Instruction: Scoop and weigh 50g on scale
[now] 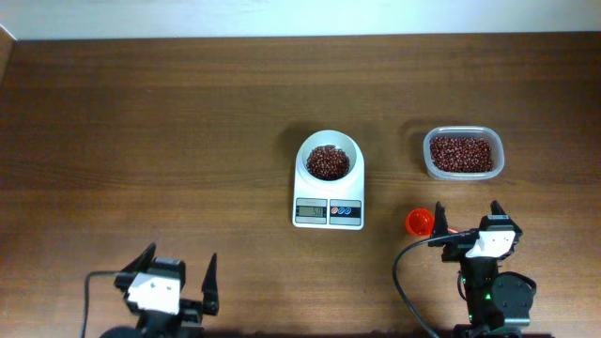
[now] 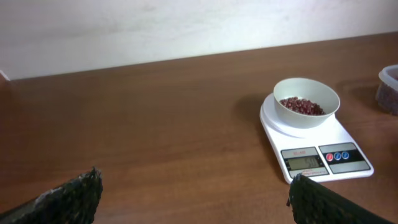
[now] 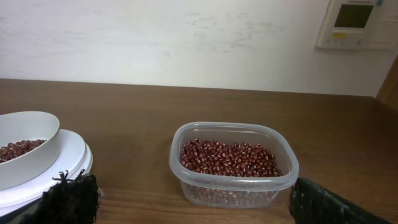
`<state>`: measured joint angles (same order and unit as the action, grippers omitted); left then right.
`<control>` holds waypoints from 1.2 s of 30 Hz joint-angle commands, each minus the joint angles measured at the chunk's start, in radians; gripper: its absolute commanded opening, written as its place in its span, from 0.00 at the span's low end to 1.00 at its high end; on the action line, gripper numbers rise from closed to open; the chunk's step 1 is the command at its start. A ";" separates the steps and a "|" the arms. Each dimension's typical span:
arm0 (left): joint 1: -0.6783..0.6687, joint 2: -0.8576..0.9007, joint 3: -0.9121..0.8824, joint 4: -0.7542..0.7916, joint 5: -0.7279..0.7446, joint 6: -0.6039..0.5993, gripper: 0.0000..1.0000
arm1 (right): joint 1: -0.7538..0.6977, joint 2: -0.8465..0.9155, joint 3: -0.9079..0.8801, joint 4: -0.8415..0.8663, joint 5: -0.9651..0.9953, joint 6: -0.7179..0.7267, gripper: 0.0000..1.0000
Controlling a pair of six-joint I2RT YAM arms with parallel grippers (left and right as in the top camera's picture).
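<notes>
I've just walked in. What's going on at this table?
Nothing is being handled right now. The left hand and right hand both sit open near the front edge of the table, holding nothing. The scale carries a white bowl with some red-brown beans in it. More beans fill the clear tub to its right, and the orange scoop lies on the table beside the right hand. The display is too small to read.

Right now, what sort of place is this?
Probably an indoor lab or office bench rather than a kitchen: a wooden table against a plain white wall, a mounted control panel, and only a scale and a tub of beans set out.
</notes>
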<state>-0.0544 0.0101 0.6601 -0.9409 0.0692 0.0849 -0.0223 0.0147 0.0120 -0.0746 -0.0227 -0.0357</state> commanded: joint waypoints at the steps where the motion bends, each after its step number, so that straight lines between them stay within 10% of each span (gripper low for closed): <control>1: -0.004 -0.003 -0.093 0.101 0.040 -0.006 0.99 | 0.009 -0.011 -0.006 -0.004 0.002 -0.005 0.99; 36: 0.026 -0.005 -0.581 0.875 0.047 -0.002 0.99 | 0.009 -0.011 -0.006 -0.004 0.002 -0.005 0.98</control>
<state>-0.0334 0.0109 0.1150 -0.1013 0.1051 0.0853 -0.0223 0.0147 0.0120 -0.0746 -0.0227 -0.0353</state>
